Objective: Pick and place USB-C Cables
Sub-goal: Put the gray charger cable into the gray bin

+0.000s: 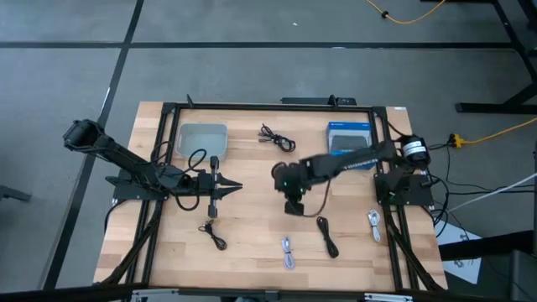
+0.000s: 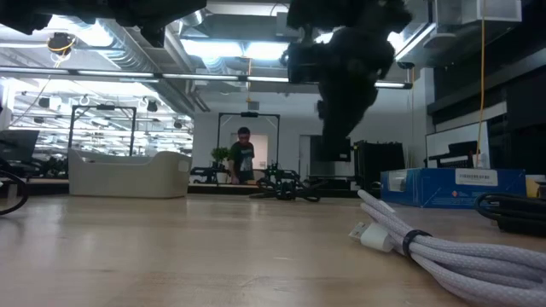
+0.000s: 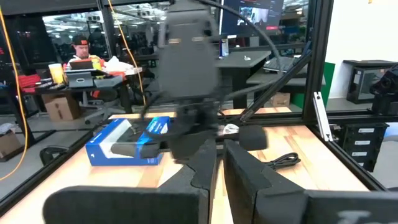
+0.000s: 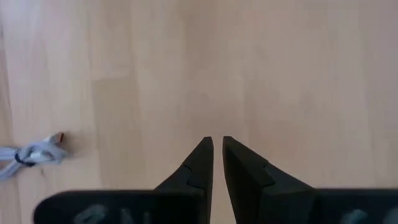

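Note:
Several small bundled cables lie apart on the wooden table in the high view: a black one [image 1: 277,137] near the far edge, a black one [image 1: 214,235], a white one [image 1: 289,252], another black one [image 1: 325,235] and a white one [image 1: 374,225] toward the near edge. My right gripper [image 1: 292,205] hangs over bare wood at mid-table, pointing down. It is slightly open and empty [image 4: 217,142], with a white cable [image 4: 31,152] off to its side. My left gripper [image 1: 235,186] waits shut, level, left of centre [image 3: 219,155].
A shallow grey tray [image 1: 201,138] sits at the far left of the table and a flat blue box [image 1: 348,134] at the far right. In the low view a white cable [image 2: 444,247] lies close in front. A black frame [image 1: 168,109] borders the table. People show in the room behind.

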`<state>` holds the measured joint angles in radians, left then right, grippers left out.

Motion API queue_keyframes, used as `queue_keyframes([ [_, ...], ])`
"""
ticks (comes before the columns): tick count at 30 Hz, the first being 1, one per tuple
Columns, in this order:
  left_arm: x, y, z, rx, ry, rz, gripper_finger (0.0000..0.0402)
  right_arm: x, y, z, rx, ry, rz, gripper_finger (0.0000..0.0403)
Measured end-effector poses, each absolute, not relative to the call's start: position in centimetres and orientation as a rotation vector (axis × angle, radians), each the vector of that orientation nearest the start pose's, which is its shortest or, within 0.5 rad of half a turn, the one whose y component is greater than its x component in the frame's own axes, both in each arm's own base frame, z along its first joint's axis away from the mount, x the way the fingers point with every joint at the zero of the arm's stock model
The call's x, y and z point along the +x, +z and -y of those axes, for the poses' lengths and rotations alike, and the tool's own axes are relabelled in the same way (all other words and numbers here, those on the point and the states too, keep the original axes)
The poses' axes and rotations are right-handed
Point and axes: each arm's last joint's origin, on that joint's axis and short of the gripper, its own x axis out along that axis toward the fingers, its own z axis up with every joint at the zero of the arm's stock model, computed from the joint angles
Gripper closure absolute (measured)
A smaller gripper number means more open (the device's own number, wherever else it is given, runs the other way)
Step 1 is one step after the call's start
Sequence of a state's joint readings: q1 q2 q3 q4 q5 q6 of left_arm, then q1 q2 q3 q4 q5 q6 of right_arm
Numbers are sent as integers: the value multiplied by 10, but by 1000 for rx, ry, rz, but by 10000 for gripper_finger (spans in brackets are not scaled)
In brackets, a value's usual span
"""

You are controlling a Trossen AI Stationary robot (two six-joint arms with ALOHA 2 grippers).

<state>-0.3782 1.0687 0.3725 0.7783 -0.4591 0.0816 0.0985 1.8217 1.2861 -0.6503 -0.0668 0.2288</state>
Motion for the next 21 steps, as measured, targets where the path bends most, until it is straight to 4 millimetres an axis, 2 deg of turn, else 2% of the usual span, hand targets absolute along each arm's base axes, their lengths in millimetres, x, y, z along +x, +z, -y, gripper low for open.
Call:
queue_keyframes([
  [5, 203, 231, 67, 48, 84, 71, 376, 357, 197, -76, 119, -63, -1155, 347],
  [11, 203, 232, 67, 48, 84, 72, 376, 350, 198, -106, 32, -143, -1100, 254],
  [15, 202, 231, 67, 48, 84, 71, 376, 343, 197, -123, 69, -30, -1147, 219],
  [18, 203, 232, 67, 48, 84, 72, 376, 340, 197, -132, 134, 80, -1191, 215],
  [21, 203, 232, 67, 48, 84, 72, 376, 338, 197, -138, 74, 162, -1194, 215],
])
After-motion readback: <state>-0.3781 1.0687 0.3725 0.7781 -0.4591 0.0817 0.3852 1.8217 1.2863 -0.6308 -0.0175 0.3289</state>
